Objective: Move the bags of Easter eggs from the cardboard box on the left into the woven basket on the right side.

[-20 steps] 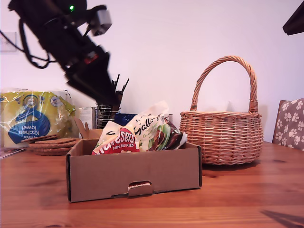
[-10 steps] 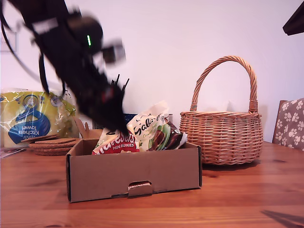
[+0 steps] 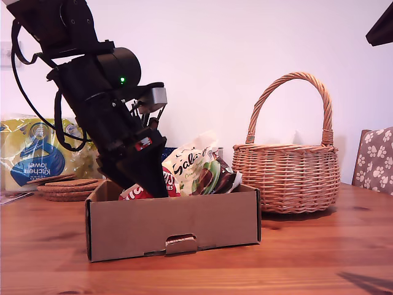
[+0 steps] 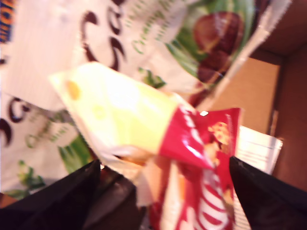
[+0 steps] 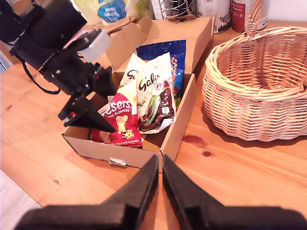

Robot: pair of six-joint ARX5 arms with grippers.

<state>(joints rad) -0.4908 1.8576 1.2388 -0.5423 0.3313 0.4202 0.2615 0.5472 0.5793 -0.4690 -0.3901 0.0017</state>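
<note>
The cardboard box (image 3: 175, 224) sits on the wooden table toward the exterior view's left, holding the bags of Easter eggs: a red "Mini Bunnies" bag (image 3: 167, 178) and white-and-green Galaxy bags (image 3: 193, 163). My first gripper (image 3: 152, 186) reaches down into the box, open, its dark fingers (image 4: 53, 196) either side of the red bag (image 4: 201, 143), with a Galaxy bag (image 4: 144, 43) just beyond. The woven basket (image 3: 285, 175) stands to the exterior view's right. My second gripper (image 5: 160, 163) hovers shut, high above the box (image 5: 177, 124) and basket (image 5: 259, 76), holding nothing.
A yellow-and-blue kitchen towel pack (image 3: 43, 150) and stacked cork coasters (image 3: 64, 184) lie behind the box at the exterior view's left. A mesh pot of pencils (image 3: 138, 147) stands behind the arm. A paw-print chair (image 3: 374, 160) is at the right edge. A blue bag (image 5: 168, 52) lies in the box.
My first arm has swung down from above the box, and its gripper now sits inside the box at the red bag. Bags, box and basket have not moved.
</note>
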